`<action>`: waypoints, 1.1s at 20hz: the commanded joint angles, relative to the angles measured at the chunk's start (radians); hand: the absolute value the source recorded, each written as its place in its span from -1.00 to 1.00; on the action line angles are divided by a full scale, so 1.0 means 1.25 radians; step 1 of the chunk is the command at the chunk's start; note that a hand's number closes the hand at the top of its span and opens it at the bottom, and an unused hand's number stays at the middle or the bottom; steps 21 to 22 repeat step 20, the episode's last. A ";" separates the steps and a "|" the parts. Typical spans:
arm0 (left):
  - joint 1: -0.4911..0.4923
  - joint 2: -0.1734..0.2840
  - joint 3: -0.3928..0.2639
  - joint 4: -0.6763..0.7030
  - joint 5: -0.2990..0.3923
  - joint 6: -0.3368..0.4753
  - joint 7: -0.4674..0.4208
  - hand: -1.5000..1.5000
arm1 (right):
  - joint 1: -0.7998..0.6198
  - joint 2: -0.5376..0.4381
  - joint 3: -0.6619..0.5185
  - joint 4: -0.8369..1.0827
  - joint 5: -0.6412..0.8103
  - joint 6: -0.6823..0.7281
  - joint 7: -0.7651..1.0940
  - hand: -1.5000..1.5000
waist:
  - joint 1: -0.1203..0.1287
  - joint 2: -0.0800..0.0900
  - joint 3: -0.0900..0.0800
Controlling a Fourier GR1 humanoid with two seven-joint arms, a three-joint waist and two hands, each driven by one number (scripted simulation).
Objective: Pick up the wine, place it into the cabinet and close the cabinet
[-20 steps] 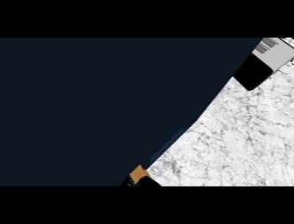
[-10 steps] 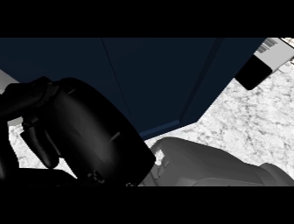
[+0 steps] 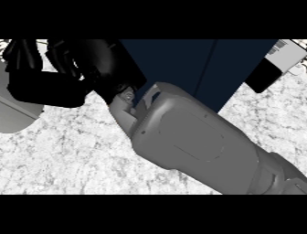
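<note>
My right hand (image 3: 75,73) at far left, fingers curled; whether they grip anything, can't tell. Wine not visible, so location, heading and long axis unknown to me. Dark blue cabinet (image 3: 183,68) far centre, beside hand, above marble table (image 3: 68,155). Left hand not seen. Risk, my guess: forearm fills view, so I could clip cabinet or misjudge door state.
</note>
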State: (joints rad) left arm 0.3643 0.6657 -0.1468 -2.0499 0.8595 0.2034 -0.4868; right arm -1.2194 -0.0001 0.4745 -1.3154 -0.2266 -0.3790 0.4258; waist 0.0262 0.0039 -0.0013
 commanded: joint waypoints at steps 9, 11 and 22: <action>-0.018 -0.010 0.031 -0.045 -0.001 0.012 0.078 -1.00 | -0.004 -0.020 -0.110 0.253 -0.007 0.130 -0.179 1.00 | 0.003 0.002 0.001; -0.015 -0.009 0.040 -0.040 -0.011 0.016 0.076 -1.00 | -0.023 -0.032 -0.119 0.262 0.014 0.113 -0.174 1.00 | 0.002 0.001 0.001; -0.056 -0.026 0.029 -0.022 -0.019 0.021 0.088 -1.00 | -0.001 -0.097 -0.131 0.291 0.024 0.186 -0.239 1.00 | -0.008 0.005 0.000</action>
